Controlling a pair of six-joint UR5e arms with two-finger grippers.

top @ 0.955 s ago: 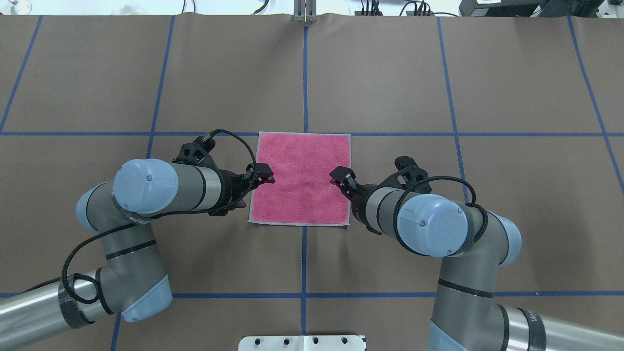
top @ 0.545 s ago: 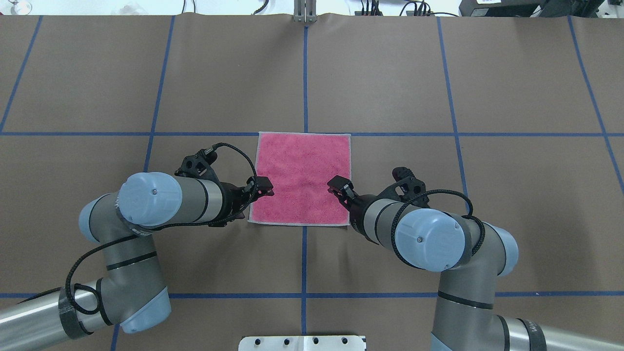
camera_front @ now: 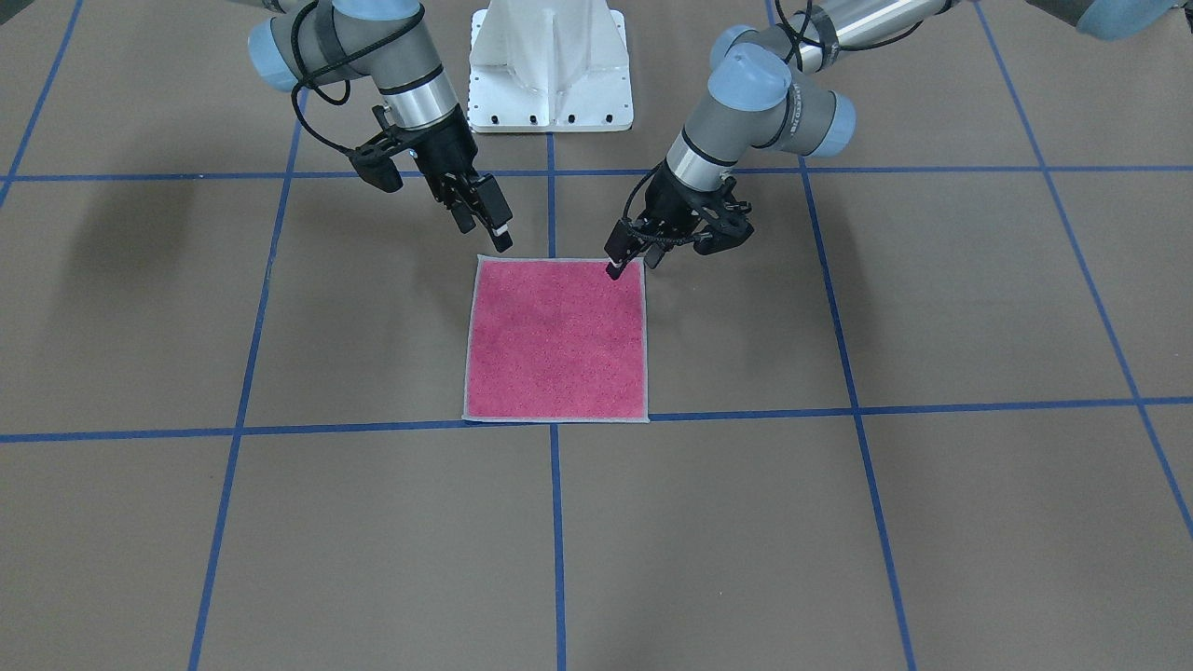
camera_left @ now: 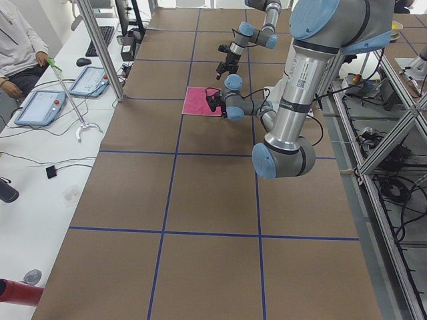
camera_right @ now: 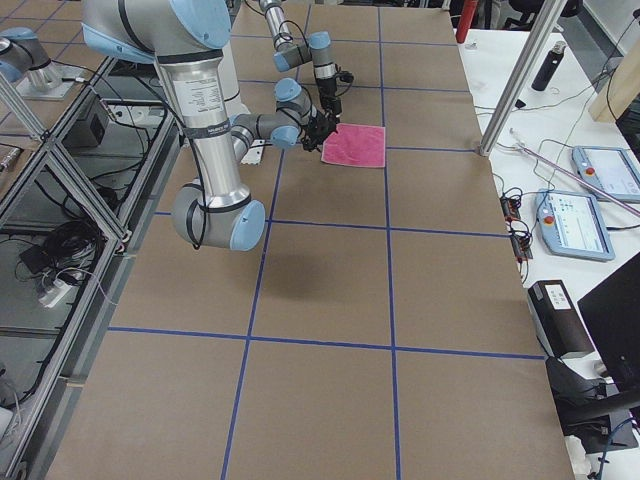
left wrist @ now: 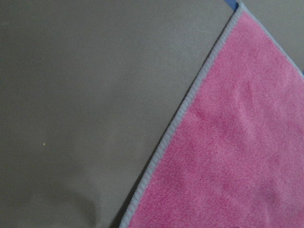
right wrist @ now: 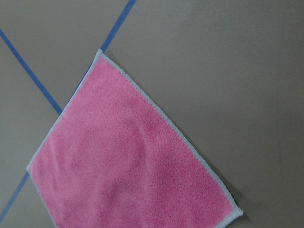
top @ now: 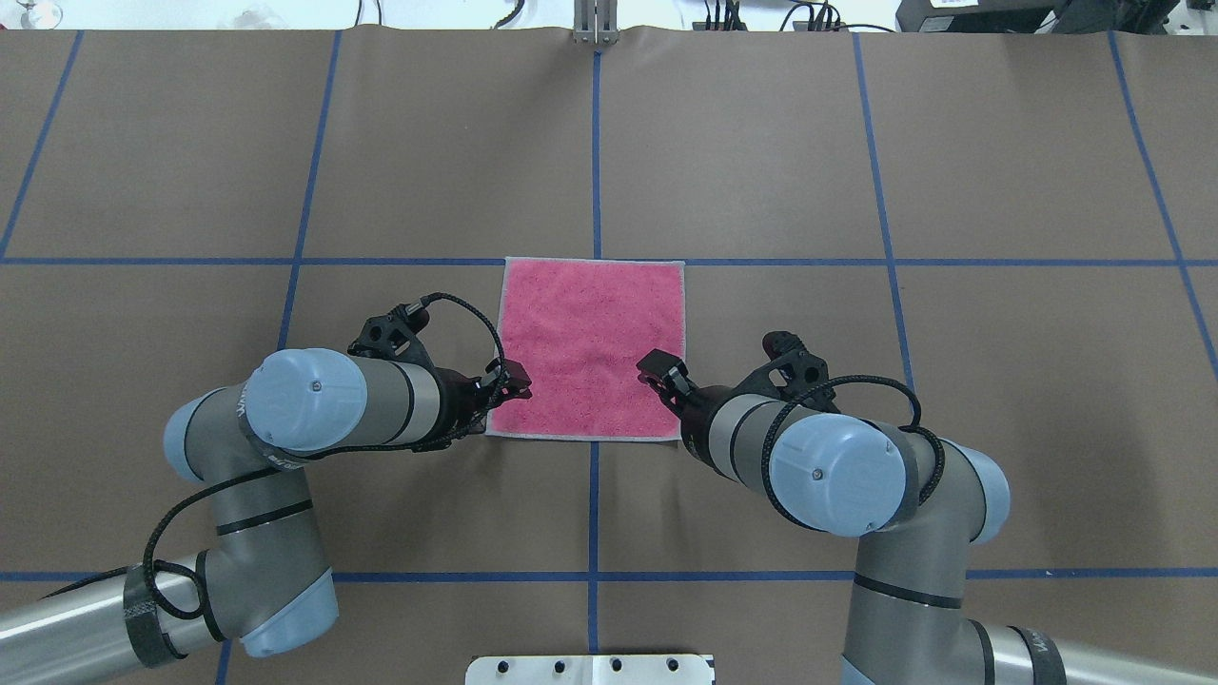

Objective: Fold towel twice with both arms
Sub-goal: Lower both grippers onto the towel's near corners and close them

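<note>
Since a second ago your left gripper and right gripper have drawn back toward the robot-side corners of the towel, which lies flat and unfolded on the surface; jaws parted, empty, so next, I judge, lower and pinch both corners for the first fold

The towel is pink-red with a pale grey hem. The worktop is brown, gridded in blue tape. The arms are silver-grey with light-blue caps; left hand and right hand are black.
</note>
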